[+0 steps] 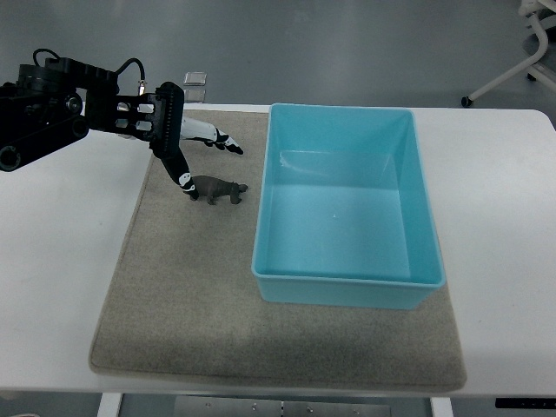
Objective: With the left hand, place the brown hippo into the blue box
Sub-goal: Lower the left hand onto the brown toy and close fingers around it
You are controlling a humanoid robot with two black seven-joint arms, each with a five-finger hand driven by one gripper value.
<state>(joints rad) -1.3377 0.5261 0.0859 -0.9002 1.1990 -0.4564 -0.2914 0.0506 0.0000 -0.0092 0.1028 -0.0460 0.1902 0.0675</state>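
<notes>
White worktop [61,287] fills most of the top view, its far edge giving onto a grey floor. Grey-beige felt mat [191,321] lies across the middle of it, reaching nearly to the near edge.

Blue box [347,287], a light blue rectangular bin, sits on the right part of the mat, open side up, nothing inside it. Its left wall runs roughly parallel to the mat's left edge.

Left arm [43,117], black, with cables looping over it, comes in from the picture's left edge at the upper left. Left hand [187,148] hangs over the far left part of the mat. Fingers spread and holding nothing: white fingers [213,135] reach out toward the box, while one dark digit angles down, its tip at or just beside the hippo's rear. Contact cannot be confirmed from this angle.

Brown hippo [217,188], small and dark, stands upright on the mat, head pointing toward the box, just left of the box's left wall and outside it.

Two small clear squares [195,84] lie at the far edge of the worktop, behind the hand.
</notes>
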